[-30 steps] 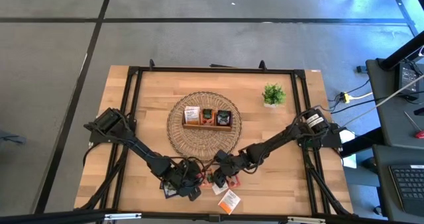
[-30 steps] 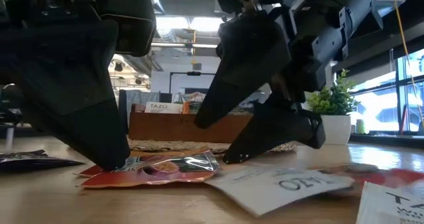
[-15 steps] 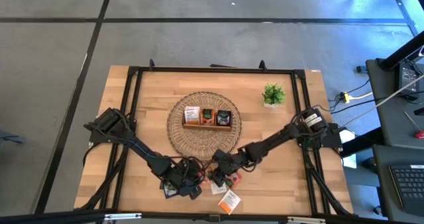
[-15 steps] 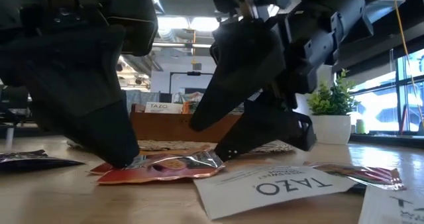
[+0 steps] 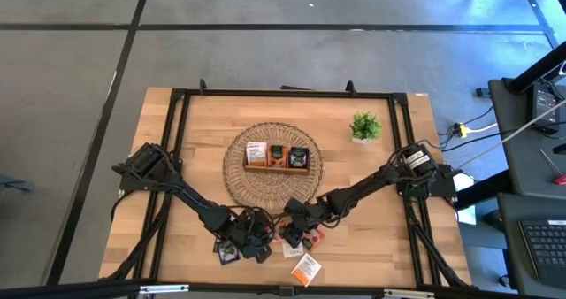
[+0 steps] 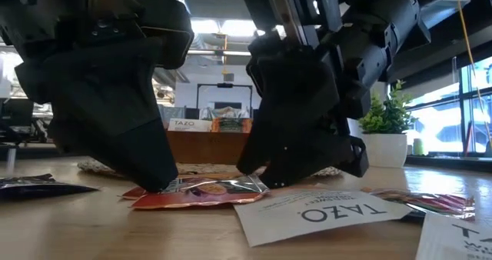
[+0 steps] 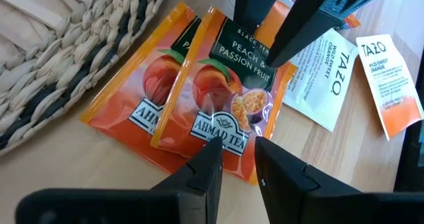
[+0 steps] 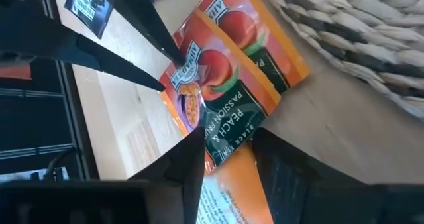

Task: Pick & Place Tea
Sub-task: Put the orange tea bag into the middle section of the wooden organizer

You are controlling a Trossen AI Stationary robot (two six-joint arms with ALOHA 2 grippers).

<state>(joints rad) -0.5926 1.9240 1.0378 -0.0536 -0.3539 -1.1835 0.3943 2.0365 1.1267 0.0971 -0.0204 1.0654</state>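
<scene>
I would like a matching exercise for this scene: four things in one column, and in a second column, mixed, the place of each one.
Things:
1. wooden tray
2. potted plant
3. peach tea sachet
4. white sachet

Places:
A. on the bare table, beside the orange sachets
B. on the woven mat
C. near the table's far right corner
D. between the left tool and the right tool, lying over a second orange sachet

Pairs: 1-B, 2-C, 3-D, 4-A
</scene>
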